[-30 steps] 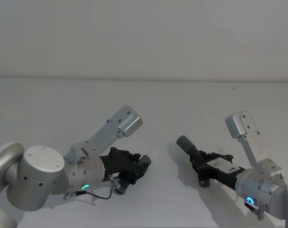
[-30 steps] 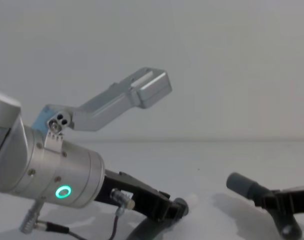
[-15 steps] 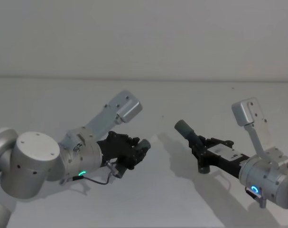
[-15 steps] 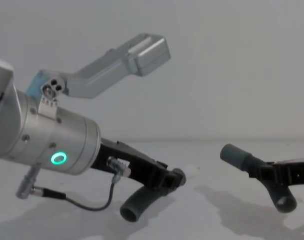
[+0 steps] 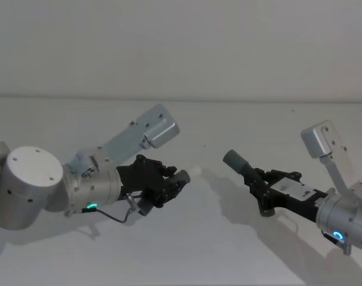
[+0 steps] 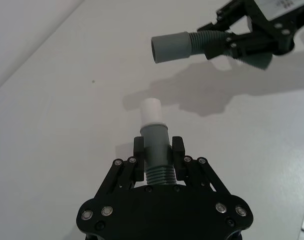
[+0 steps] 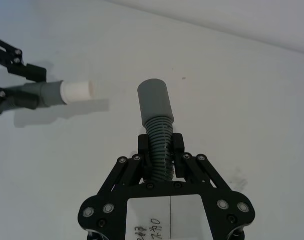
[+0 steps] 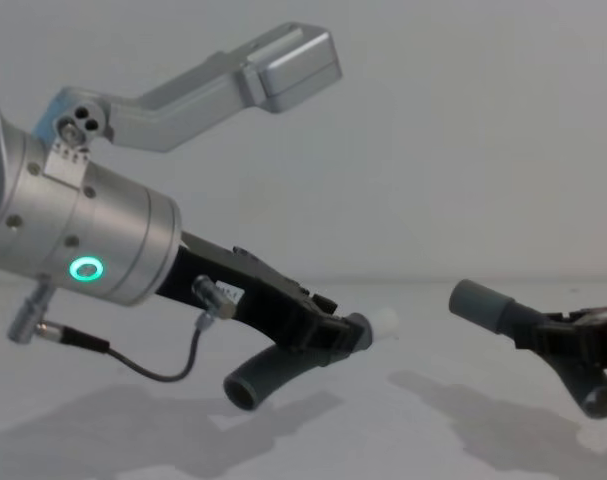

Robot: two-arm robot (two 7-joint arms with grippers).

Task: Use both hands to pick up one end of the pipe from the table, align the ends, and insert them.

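Observation:
The pipe is in two dark grey ribbed sections, both held above the white table [image 5: 228, 256]. My left gripper [image 5: 169, 187] [image 6: 157, 156] [image 8: 328, 335] is shut on the ribbed hose just behind the end with a whitish spigot [image 6: 152, 110] [image 8: 385, 322]. That section's free tail [image 8: 258, 375] hangs down. My right gripper [image 5: 262, 189] [image 7: 160, 146] [image 8: 565, 340] is shut on the other section behind its smooth grey cuff [image 5: 234, 159] [image 7: 155, 102] [image 8: 475, 300]. Spigot and cuff point roughly toward each other with a gap between them; the cuff sits slightly higher.
A thin black cable [image 8: 158, 365] loops under the left wrist. Each arm's silver camera bracket [image 5: 154, 128] [image 5: 322, 140] juts above its gripper. The white wall [image 5: 181, 47] rises behind the table's far edge.
Both arms have lifted their pipe sections higher off the table. The left gripper rose enough for the hose tail to hang free; the right gripper shifted slightly to the right.

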